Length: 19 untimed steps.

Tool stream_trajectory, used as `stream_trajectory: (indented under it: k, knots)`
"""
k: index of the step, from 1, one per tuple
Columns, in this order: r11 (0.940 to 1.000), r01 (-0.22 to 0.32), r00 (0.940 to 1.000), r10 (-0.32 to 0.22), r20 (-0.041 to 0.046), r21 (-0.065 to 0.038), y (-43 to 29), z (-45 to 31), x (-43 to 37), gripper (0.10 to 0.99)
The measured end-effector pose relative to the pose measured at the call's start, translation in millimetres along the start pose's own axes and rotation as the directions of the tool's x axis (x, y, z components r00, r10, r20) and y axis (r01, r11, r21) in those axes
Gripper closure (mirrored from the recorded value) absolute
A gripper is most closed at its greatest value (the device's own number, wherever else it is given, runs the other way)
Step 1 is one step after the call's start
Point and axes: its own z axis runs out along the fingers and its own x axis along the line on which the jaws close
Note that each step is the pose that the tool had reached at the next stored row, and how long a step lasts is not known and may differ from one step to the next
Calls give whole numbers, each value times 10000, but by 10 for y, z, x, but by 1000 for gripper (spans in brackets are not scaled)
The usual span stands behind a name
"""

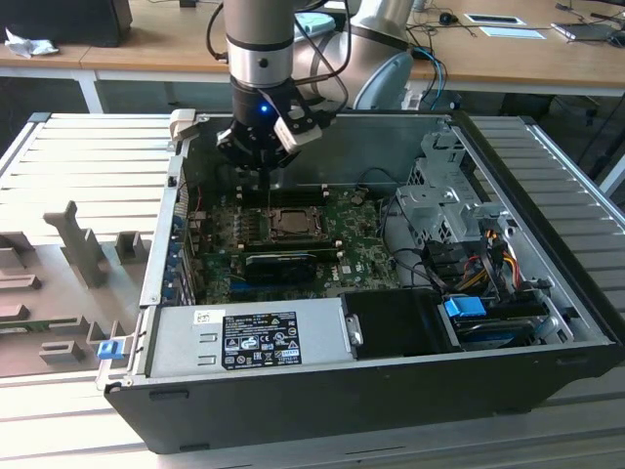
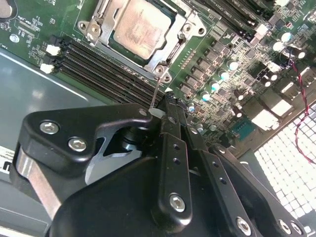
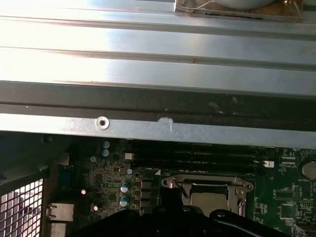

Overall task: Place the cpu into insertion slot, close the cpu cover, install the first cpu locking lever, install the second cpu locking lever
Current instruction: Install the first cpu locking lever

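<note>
Nearest you, in the second wrist view, the tool (image 2: 165, 109) has its fingers pressed together, and they appear to be pinching the free end of a thin wire locking lever (image 2: 155, 94). The lever runs from the tool tip up to the corner of the insertion slot (image 2: 91, 32).

Just beyond, the cpu (image 2: 142, 30) lies flat in that slot with the cpu cover (image 2: 167, 53) down around it, so its grey top shows through the window. I can't tell whether any lever is already hooked.

The grip is the weak point. The wire is thin and likely springy, so if it slides out of the pinch it could snap back and leave the cover unclamped. A lever pushed down without being tucked under its catch would look seated but hold nothing.

Watch the neighbours too. The memory slots (image 2: 98, 69) run right beside the lever, and a row of capacitors (image 2: 217, 74) stands close by on the green board (image 2: 44, 19). A sideways swing of the tool could knock or scrape them.

Farther out, in the exterior view, the arm reaches down into the open computer case (image 1: 391, 391) on the table (image 1: 59, 147). Its rear wall is close behind the wrist, so a large swing could meet it.
</note>
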Motion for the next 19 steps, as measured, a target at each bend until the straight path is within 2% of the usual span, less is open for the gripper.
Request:
stream_trajectory:
  k: [6,12,13,14,15,16,19]
  knots:
    - [10000,0,10000,0,1,-1,-3,3,-45,980]
    - [10000,1,10000,-1,3,-12,-10,20,-152,980]
    - [10000,0,10000,0,4,-62,-11,21,-159,980]
    - [9995,-2,10000,2,18,-323,-11,25,-177,980]
    - [9990,-5,10000,6,25,-449,-13,30,-191,980]
    - [9987,-11,10000,12,30,-505,-15,41,-204,980]
    - [9987,-11,10000,13,29,-514,-26,148,-286,980]
